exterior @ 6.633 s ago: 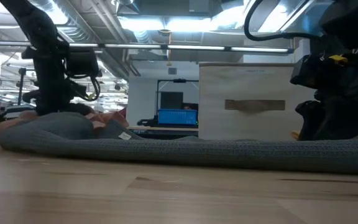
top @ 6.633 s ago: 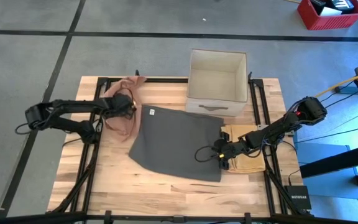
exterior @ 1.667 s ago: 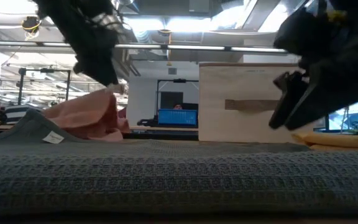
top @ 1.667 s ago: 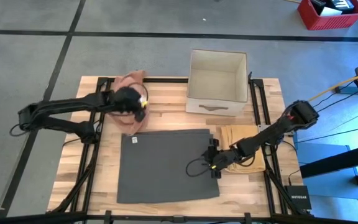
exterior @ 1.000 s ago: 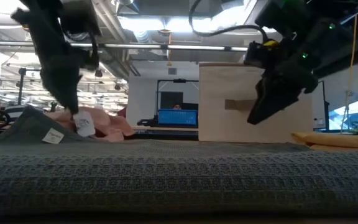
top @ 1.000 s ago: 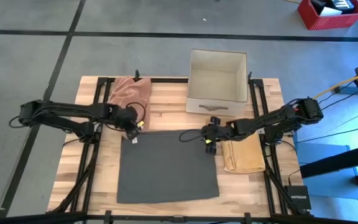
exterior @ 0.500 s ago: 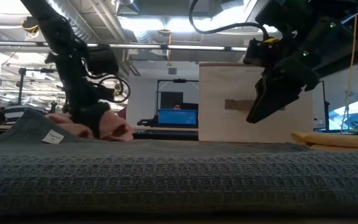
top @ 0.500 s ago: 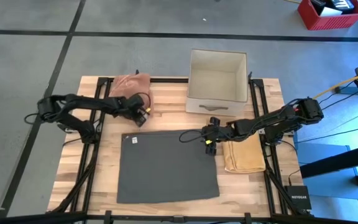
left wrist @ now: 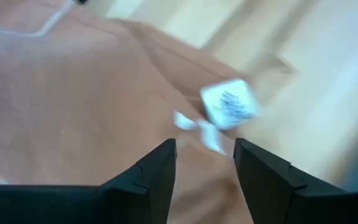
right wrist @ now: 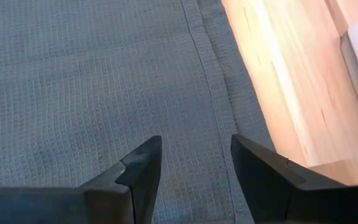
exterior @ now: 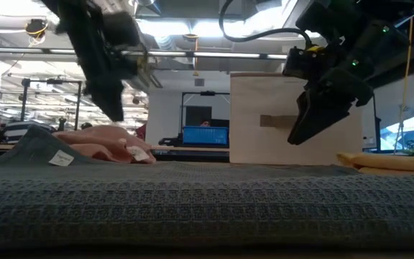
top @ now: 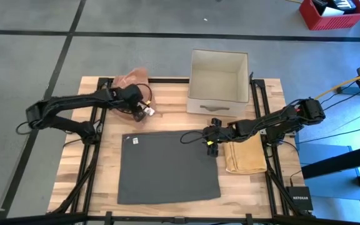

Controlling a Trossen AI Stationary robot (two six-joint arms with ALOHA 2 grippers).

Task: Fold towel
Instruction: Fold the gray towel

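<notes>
Lying flat on the wooden table, the grey towel sits in front of the open box; grey floor surrounds the table. Since half a second ago, the left claw has lifted off the pink cloth, fingers apart and empty. The right claw, unchanged, hovers spread over the towel's box-side corner, beside the tan cloth.
</notes>
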